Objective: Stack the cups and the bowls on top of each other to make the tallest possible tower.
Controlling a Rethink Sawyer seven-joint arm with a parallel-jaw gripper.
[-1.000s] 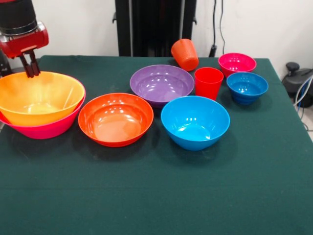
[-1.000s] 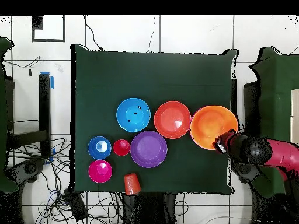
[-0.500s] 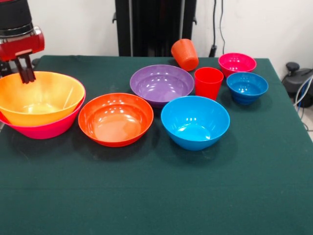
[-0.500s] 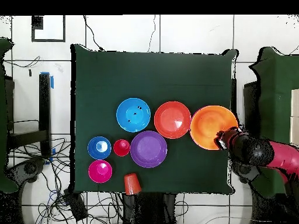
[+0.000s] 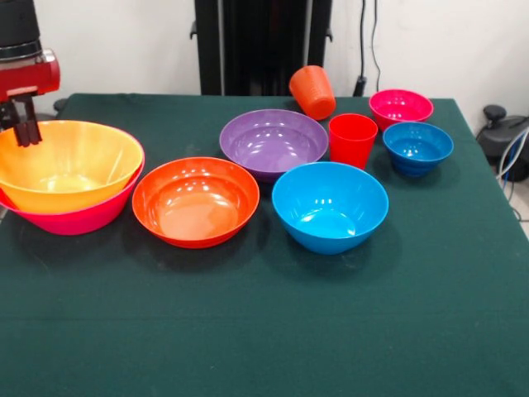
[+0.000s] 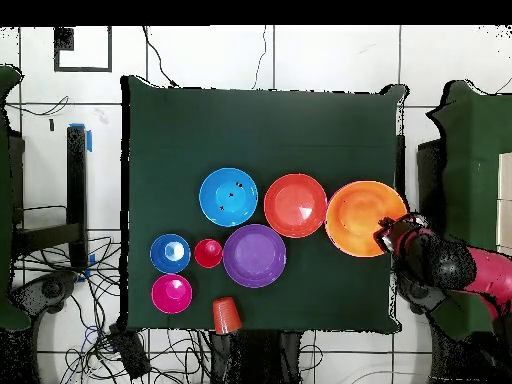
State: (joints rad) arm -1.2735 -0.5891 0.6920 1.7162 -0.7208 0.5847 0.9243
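The gripper (image 5: 25,132) hangs over the far rim of the glossy yellow-orange bowl (image 5: 66,164), its dark fingers close together and holding nothing. That bowl sits nested in the wider pink bowl (image 5: 78,217), forming the only stack on the green cloth-covered table (image 5: 273,331). Standing separately are a shallow red-orange bowl (image 5: 196,200), a purple bowl (image 5: 273,142), a medium blue bowl (image 5: 330,205), a small blue bowl (image 5: 417,147) and a small magenta bowl (image 5: 401,107). The tapered red cup (image 5: 352,140) stands upright; the orange cup (image 5: 312,92) lies tipped over.

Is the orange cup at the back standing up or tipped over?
Tipped over: the orange cup lies tilted on its side, unlike the upright red cup.
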